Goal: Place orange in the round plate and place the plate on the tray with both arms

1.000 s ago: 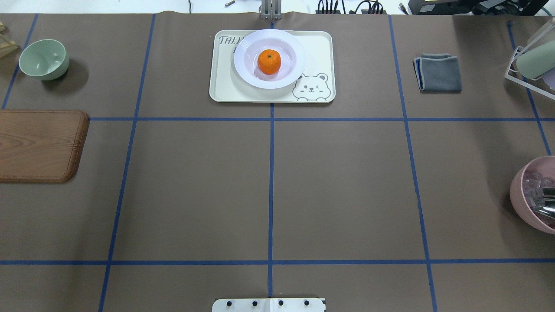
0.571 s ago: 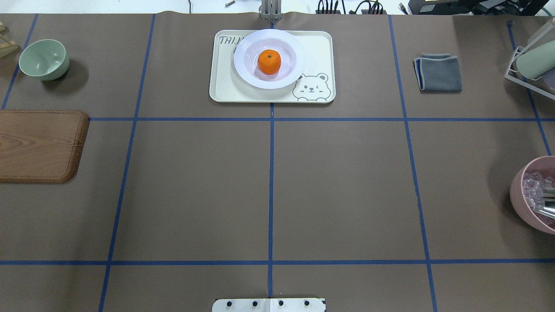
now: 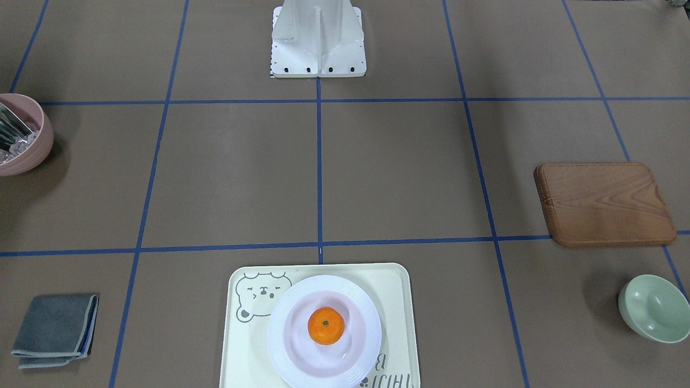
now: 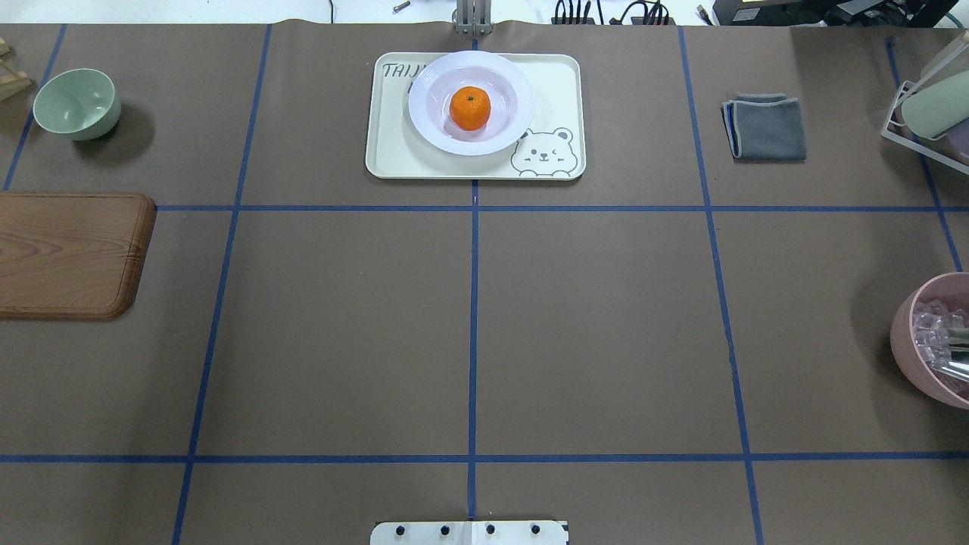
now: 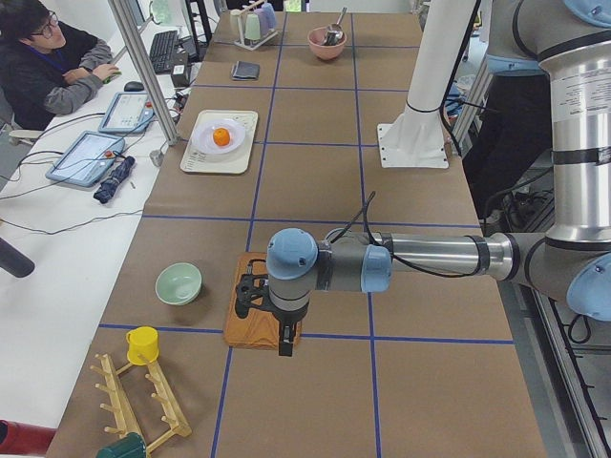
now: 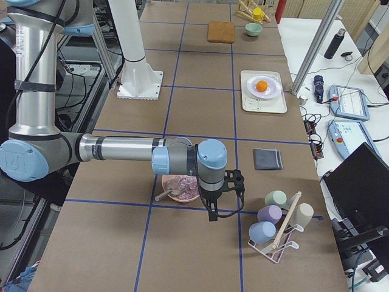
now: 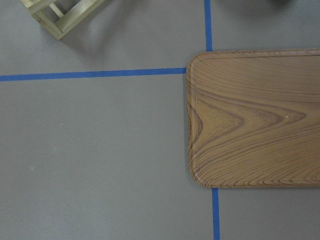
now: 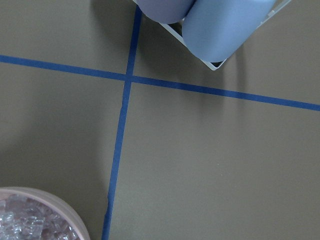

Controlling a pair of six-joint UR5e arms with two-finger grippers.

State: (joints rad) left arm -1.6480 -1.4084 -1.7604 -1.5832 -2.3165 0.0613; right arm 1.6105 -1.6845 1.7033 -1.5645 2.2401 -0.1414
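Note:
The orange (image 4: 469, 107) rests in the deep centre of the white round plate (image 4: 424, 125). The plate stands on the cream bear tray (image 4: 394, 155) at the table's far middle, also seen in the front-facing view as orange (image 3: 326, 325), plate (image 3: 285, 345) and tray (image 3: 396, 291). Neither gripper is near them. My left gripper (image 5: 287, 326) hangs over the wooden board at the table's left end. My right gripper (image 6: 237, 182) hangs beside the pink bowl at the right end. Both show only in the side views, so I cannot tell whether they are open or shut.
A wooden board (image 4: 68, 253) and a pale green bowl (image 4: 76, 102) lie at the left. A folded grey cloth (image 4: 764, 127), a cup rack (image 4: 927, 113) and a pink bowl (image 4: 920, 341) of clear pieces are at the right. A person sits beyond the far edge.
The orange, plate and tray have not moved. Only the view over the cup rack and pink bowl at the right edge shifts slightly.

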